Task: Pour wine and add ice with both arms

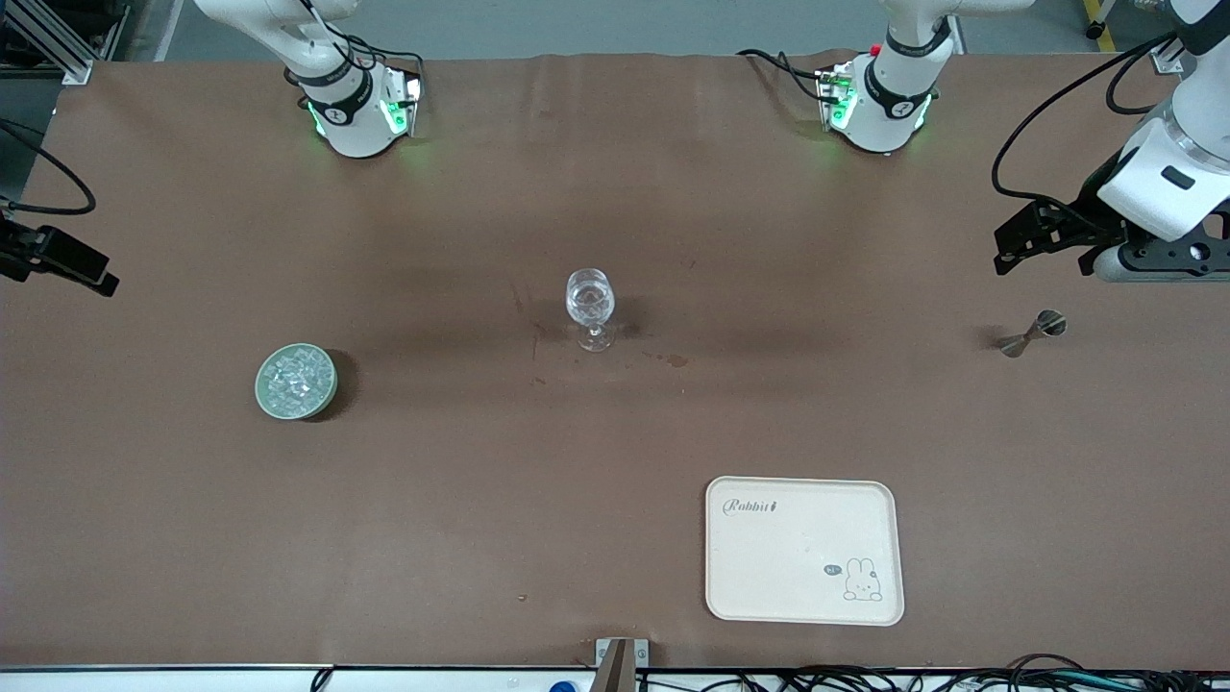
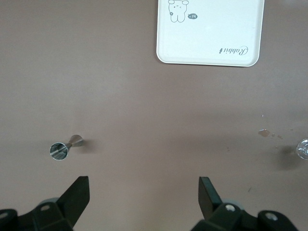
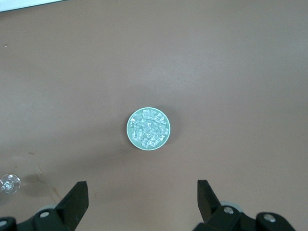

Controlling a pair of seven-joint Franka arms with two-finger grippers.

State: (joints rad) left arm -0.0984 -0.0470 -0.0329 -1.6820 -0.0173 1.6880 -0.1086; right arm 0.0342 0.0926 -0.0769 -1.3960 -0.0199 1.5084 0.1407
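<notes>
- while both arms hung high at the two ends of the table, nothing of the task looked begun: the stemmed glass (image 1: 589,308) stood upright mid-table, apparently without wine or cubes in it, though its clear bowl made that hard to tell.
- the ice (image 1: 294,379) lay heaped in the pale-green dish (image 1: 327,403), toward the right arm's end of the table and a little nearer the front camera than the glass. the right gripper (image 3: 142,198) hovered above that end with its fingers spread wide and holding nothing. the cubes were small, glassy and packed together, so i judged a two-finger pinch could squirt one out, or drag the light dish sideways.
- the left gripper (image 2: 144,193) hung over the table near the metal jigger (image 1: 1031,333), fingers (image 2: 79,190) likewise wide apart and empty. the jigger stood upright toward the left arm's end of the table, well apart from the glass. being round and polished, it seemed likely to roll away under a grasp not squared to its waist.
- no bottle showed in any view, so the jigger appeared to be the only pouring vessel; whether it held any liquid could not be told.
- the glass was tall on a narrow foot, so a nudge from either gripper, or a cube dropped from too high, could topple it. a small dark stain on the cloth lay just beside its foot.
- the cream rabbit tray (image 1: 759,538) sat empty nearer the front camera, well clear of both grippers.
</notes>
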